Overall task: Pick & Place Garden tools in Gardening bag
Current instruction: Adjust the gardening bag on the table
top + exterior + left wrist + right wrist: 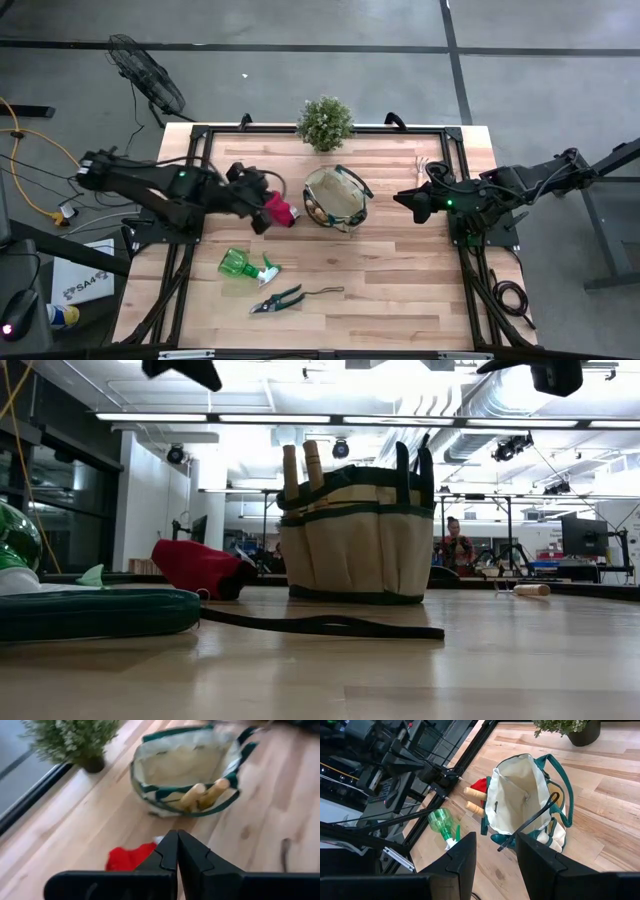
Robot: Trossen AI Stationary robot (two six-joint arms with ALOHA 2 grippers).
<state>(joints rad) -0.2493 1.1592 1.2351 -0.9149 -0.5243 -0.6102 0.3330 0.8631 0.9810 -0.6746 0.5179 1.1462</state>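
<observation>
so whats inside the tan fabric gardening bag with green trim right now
The round tan fabric gardening bag shows a bare cream main compartment. Two wooden tool handles stick up from an outer pocket; their metal ends are hidden by the fabric.

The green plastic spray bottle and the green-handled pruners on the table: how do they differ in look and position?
The green plastic spray bottle is bulky and translucent, while the green-handled pruners are slim and flat, with metal blades. The bottle lies nearer the tan fabric gardening bag; the pruners lie nearer the table's front edge. A dark cord trails from the pruners; the bottle has none. Both lie on their sides on the wooden table, outside the bag and untouched by either gripper.
</observation>
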